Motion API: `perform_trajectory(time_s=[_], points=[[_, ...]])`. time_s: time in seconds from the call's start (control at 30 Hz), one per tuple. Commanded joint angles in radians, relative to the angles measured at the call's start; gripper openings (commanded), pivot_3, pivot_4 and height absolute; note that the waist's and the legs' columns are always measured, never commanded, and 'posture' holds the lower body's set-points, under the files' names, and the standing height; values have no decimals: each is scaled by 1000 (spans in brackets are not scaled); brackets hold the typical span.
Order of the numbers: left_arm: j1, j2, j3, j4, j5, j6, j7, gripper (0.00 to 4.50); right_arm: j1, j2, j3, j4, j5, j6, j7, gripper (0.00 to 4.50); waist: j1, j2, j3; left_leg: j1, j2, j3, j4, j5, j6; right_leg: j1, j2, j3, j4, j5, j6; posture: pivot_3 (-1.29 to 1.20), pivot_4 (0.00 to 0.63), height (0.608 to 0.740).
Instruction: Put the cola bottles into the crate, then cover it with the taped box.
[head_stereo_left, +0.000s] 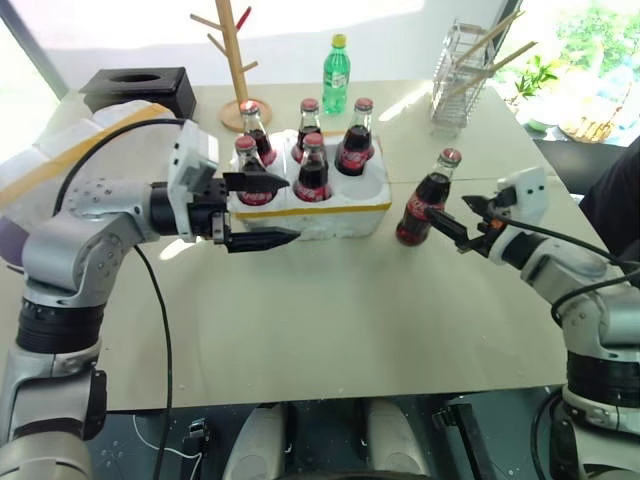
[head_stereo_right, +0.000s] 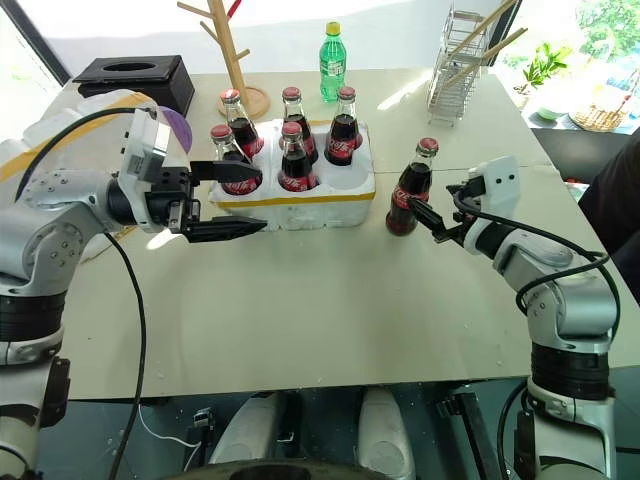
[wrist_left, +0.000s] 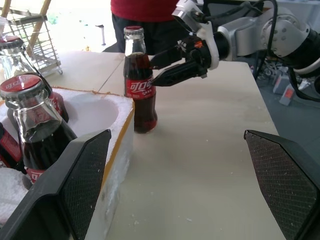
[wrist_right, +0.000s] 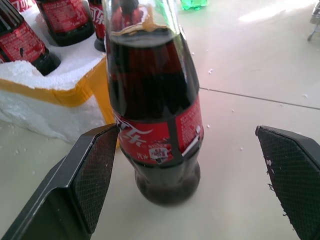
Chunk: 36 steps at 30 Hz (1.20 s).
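The white foam crate with a yellow tape strip sits mid-table and holds several cola bottles; its front right well is bare. One more cola bottle stands on the table just right of the crate. My right gripper is open, its fingers wide on either side of that bottle without gripping it. At the crate's front left corner my left gripper is open and holds nothing. The taped box, white with a yellow band, lies at the far left, partly behind my left arm.
A green plastic bottle, a wooden peg stand and a black tissue box line the table's back. A wire rack stands back right. A person in a red top is beside the table on my right.
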<state>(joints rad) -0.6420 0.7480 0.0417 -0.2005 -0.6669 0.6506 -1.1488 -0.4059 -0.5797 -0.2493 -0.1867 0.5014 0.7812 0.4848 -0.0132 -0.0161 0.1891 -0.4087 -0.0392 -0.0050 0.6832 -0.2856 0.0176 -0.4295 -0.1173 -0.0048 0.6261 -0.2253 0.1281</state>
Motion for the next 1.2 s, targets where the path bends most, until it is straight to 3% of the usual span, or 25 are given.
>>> perform_trajectory(time_s=[0.03, 0.23, 0.33, 0.4, 0.57, 0.77, 1.0, 1.2], points=[[-11, 17, 19, -18, -6, -2, 0, 4500, -49, 22, 34, 35, -10, -40, 18, 4467, 0, 0, 0, 0, 0, 0, 0, 0, 0, 0, 0, 0, 0, 0, 0, 0, 150, 740], [-21, 15, 17, -6, 3, -9, 6, 4500, -101, 57, 84, 151, -50, -117, 33, 4467, 1, 0, 0, 0, 0, 0, 0, 0, 0, 0, 0, 0, 0, 0, 0, 0, 150, 740], [-23, 14, 18, -3, 6, -11, 10, 4500, -118, 65, 83, 179, -57, -142, 36, 3646, 2, 0, 0, 0, 0, 0, 0, 0, 0, 0, 0, 0, 0, 0, 0, 0, 150, 740], [-20, 14, 20, -6, 6, -10, 14, 4500, -121, 62, 67, 169, -46, -146, 38, 2801, 1, 0, 0, 0, 0, -1, 0, 0, 0, 0, 0, 0, 1, 0, 0, 0, 150, 740], [-1, 20, 36, -19, 2, -11, 32, 4500, -140, 7, -2, 98, 4, -123, 60, 2831, 2, 1, 1, 0, 0, 0, 0, 0, 0, 0, 0, 0, 2, 0, 0, 0, 150, 740], [17, 28, 60, -29, -10, -9, 51, 4500, -333, -41, -5, 95, 57, -93, 92, 2831, -9, 5, 3, -1, 0, 1, 0, 0, 0, -2, 0, 0, 2, 0, 0, 0, 150, 740], [18, 19, 52, -26, -1, -22, 61, 4500, -517, 84, 127, 177, 34, -104, 116, 2831, -5, 4, 3, -1, 2, 1, -2, 0, -1, -3, 2, 0, 2, 0, 0, 0, 150, 740], [37, 28, 61, -53, -5, -24, 74, 4500, -500, 115, 275, 244, -102, -119, 100, 2831, 6, 4, 3, -2, -1, -1, -1, 2, -4, -2, -1, 0, 3, 0, 0, 0, 150, 740]])
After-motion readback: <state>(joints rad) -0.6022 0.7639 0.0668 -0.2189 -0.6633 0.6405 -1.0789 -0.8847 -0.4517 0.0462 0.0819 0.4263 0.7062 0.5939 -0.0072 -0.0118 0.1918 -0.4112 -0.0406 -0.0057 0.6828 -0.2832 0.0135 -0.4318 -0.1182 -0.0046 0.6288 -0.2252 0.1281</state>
